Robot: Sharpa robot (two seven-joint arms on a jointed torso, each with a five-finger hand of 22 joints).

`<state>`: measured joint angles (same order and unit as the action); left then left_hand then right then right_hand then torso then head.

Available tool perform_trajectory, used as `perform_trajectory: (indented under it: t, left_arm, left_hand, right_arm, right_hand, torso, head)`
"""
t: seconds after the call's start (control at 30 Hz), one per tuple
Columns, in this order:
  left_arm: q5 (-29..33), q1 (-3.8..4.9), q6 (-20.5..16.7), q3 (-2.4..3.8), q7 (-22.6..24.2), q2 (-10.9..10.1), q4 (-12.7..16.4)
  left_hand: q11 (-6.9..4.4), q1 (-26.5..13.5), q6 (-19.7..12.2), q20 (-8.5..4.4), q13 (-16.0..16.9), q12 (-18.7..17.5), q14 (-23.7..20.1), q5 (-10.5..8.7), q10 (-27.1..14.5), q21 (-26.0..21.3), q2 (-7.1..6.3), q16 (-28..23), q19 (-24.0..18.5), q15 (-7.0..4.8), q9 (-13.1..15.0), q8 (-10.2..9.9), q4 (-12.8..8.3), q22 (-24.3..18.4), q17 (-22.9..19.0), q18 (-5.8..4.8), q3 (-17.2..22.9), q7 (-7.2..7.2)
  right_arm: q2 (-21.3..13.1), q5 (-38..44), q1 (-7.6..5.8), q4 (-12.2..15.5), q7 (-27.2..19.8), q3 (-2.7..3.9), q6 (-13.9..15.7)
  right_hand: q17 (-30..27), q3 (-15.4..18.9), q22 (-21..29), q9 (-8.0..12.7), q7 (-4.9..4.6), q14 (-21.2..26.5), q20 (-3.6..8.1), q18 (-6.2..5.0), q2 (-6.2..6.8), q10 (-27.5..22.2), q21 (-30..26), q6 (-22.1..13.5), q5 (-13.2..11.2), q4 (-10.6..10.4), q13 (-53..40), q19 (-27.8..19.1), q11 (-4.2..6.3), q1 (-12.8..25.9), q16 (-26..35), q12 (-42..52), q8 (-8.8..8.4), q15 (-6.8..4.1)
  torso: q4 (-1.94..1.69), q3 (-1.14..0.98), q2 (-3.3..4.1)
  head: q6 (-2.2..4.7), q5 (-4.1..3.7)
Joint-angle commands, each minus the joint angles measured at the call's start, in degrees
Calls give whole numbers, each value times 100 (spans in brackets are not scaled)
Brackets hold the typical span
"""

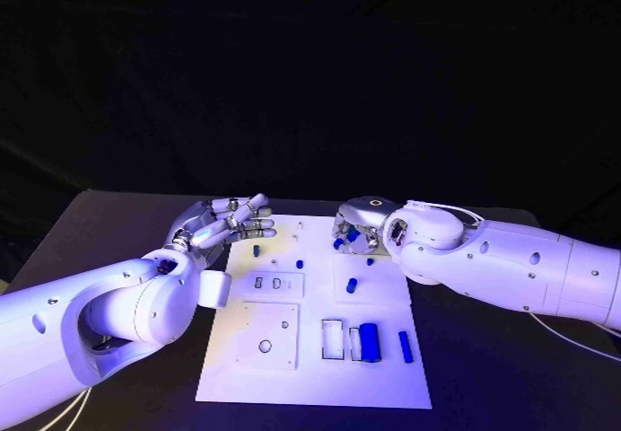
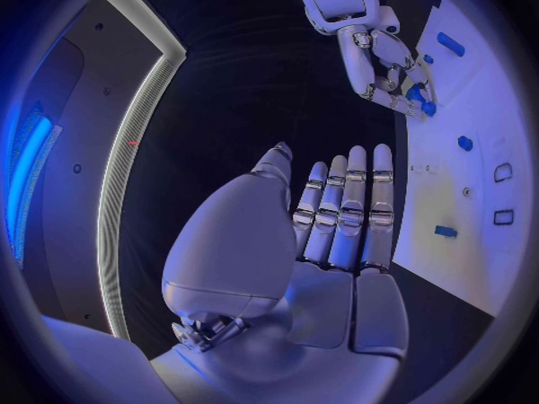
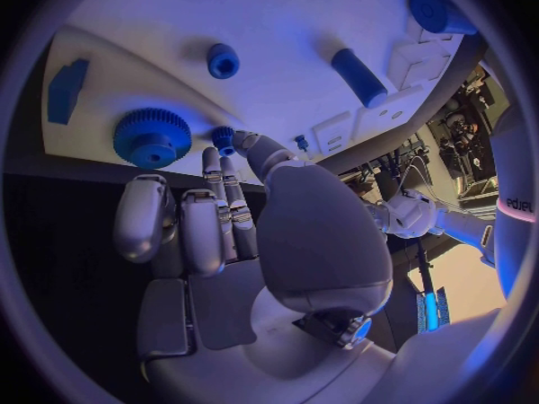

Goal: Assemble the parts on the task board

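Black tabletop, white plastic task board point(image 1: 310, 377): we hover over small blue parts.
Left hand point(image 1: 231, 222) empty, fingers straight and together; right hand point(image 1: 361, 224) pinches a small, stiff blue gear point(image 3: 224, 137), probably light and slippery; grip its sides.

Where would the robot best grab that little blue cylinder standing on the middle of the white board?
Probably across its long sides, coming down from above. The blue cylinder stands upright on the task board with bare board on either side, so fingers could close on its round flanks; its ends are small and would likely slip.
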<state>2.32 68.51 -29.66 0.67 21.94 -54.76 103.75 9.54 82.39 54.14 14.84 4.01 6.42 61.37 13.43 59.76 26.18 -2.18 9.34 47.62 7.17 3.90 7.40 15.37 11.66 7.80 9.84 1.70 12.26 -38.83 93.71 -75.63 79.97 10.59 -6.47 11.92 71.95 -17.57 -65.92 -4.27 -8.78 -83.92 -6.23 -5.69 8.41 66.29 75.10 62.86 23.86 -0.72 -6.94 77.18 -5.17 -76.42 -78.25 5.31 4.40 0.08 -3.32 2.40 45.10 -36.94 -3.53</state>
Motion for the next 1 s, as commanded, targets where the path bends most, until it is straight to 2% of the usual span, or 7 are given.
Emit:
perform_trajectory:
  t: [0.03, 0.33, 0.63, 0.73, 0.9, 1.0]
  left_arm:
    - [-29, 16, 95, 6, 21, 1, 21]
    - [-29, 21, 91, 7, 17, -6, 26]
    - [-29, 26, 90, 7, -5, -14, 29]
    - [-29, 27, 86, 7, -15, -14, 25]
    - [-29, 28, 84, 7, -22, -16, 19]
    - [-29, 28, 84, 7, -22, -18, 16]
  left_hand:
    - [12, 35, -1, -21, -7, -47, -17, -24, 10, 25, -34, -23, 33, 12, -7, -35, 2, 7, 7, 65, -9, 33]
    - [17, 35, -5, -23, -8, -55, -19, -23, 6, 32, -35, -30, 35, 15, -8, -42, 2, 10, 9, 65, -10, 39]
    - [32, 32, -21, -26, -10, -81, -30, -24, -11, 47, -34, -53, 30, 26, -10, -64, 6, 18, 13, 63, -12, 58]
    - [43, 25, -33, -27, -11, -99, -37, -24, -23, 54, -36, -69, 20, 34, -11, -79, 12, 21, 16, 60, -16, 73]
    - [45, 24, -35, -26, -11, -102, -39, -24, -25, 56, -37, -72, 18, 36, -11, -82, 12, 21, 17, 59, -16, 76]
    - [45, 24, -35, -26, -11, -102, -39, -24, -25, 56, -37, -72, 18, 36, -11, -82, 12, 21, 17, 59, -16, 76]
  right_arm:
    - [8, 82, 6, -13, 13, -2, -159]
    - [21, 82, 8, -38, 12, -3, -198]
    - [37, 83, 9, -41, 66, -3, -96]
    - [29, 91, 9, -17, 92, -3, 18]
    - [-35, 102, 10, 117, 99, 0, 365]
    - [-67, 106, 7, 203, 108, 6, 577]
  right_hand:
    - [11, -42, -18, -11, 3, -320, -5, 103, 40, 42, 37, 31, -8, 7, 8, 38, 12, -26, -41, -16, -6, 27]
    - [38, -112, -83, -21, 17, -313, -6, 107, 14, 105, 81, 88, -50, -14, 15, 39, 25, -42, -83, -10, 15, 19]
    - [114, -247, -259, -59, 79, -315, 21, 129, -100, 269, 194, 238, -245, -72, 11, 88, 83, -65, -167, 26, 81, -23]
    - [151, -305, -345, -88, 119, -320, 39, 142, -151, 366, 248, 325, -314, -78, -3, 123, 121, -97, -202, 59, 125, -50]
    - [124, -355, -584, -115, 149, -312, 63, 187, -180, 439, 397, 385, -351, -84, -15, 249, 151, -119, -199, 76, 155, -76]
    - [119, -374, -584, -124, 156, -310, 70, 186, -184, 449, 398, 400, -363, -79, -16, 246, 158, -133, -200, 74, 163, -82]
  torso:
    - [2, -1, 28]
    - [-10, 4, 60]
    - [-15, 8, 84]
    - [-18, 10, 86]
    - [-17, 7, 96]
    - [-12, 13, 95]
  head:
    - [7, 10]
    - [25, -3]
    - [30, -14]
    - [27, -5]
    - [40, 3]
    - [54, 8]
